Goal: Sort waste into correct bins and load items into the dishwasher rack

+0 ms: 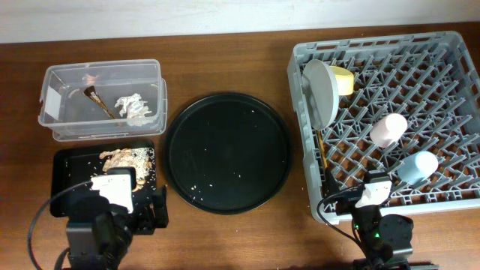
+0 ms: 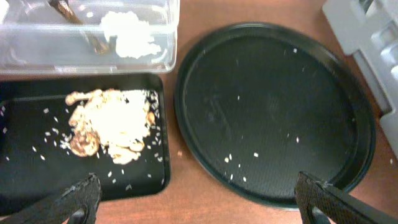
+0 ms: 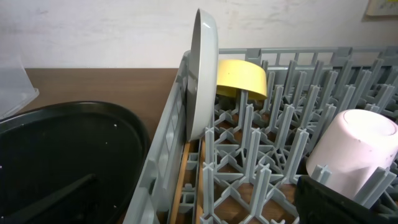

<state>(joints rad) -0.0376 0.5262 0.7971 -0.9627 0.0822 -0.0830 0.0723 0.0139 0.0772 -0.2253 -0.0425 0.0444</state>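
Both end effectors hung released above the counter [image 1: 225, 52]: the left end effector [image 2: 196, 202] by the shallow black tray [image 2: 25, 174] holding food scraps [image 2: 109, 124], the right end effector [image 3: 199, 205] at the rack [image 1: 450, 45], where plate [image 3: 202, 74], yellow bowl [image 3: 241, 78], pink cup [image 3: 351, 152] and blue cup [image 1: 417, 168] sat. Tissue [image 2: 127, 34] lay in the clear box [image 1: 56, 124].

Left gripper [image 2: 198, 183] spread wide, right gripper [image 3: 196, 186] likewise — both empty, arms folded low.

Wooden table [image 1: 225, 67] (dark brown): clear box [image 1: 105, 129], rectangular tray [image 1: 71, 169], round tray [image 1: 229, 154], rack [image 1: 390, 43].
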